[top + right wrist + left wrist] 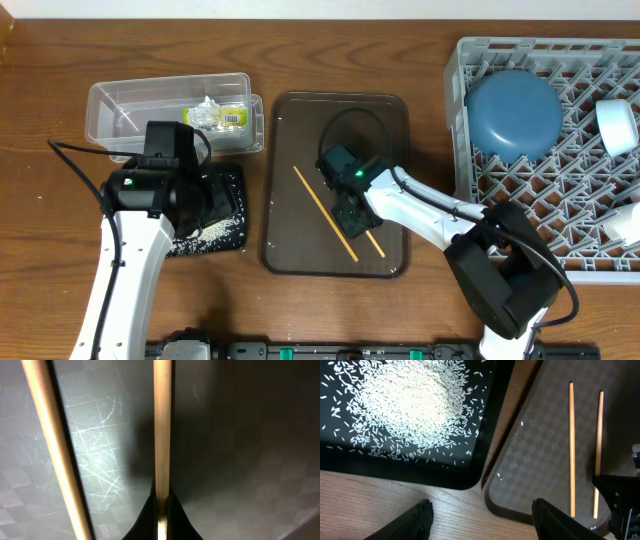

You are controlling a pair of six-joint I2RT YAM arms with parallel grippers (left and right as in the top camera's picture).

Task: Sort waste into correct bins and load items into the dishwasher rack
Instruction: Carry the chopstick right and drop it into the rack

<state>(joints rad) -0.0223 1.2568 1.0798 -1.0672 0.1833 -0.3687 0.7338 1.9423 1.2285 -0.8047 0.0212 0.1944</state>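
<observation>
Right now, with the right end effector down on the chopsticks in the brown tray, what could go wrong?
1. The right end effector pinches only one chopstick; the second chopstick lies apart and would be left on the brown tray.
2. The pinched stick is thin and may pivot or slip on lifting.
3. The dishwasher rack has open lattice; a loose stick could drop through.

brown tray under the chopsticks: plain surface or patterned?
Patterned: the brown tray has a fine checkerboard texture, dark brown. Shows best in the left wrist view.
</observation>
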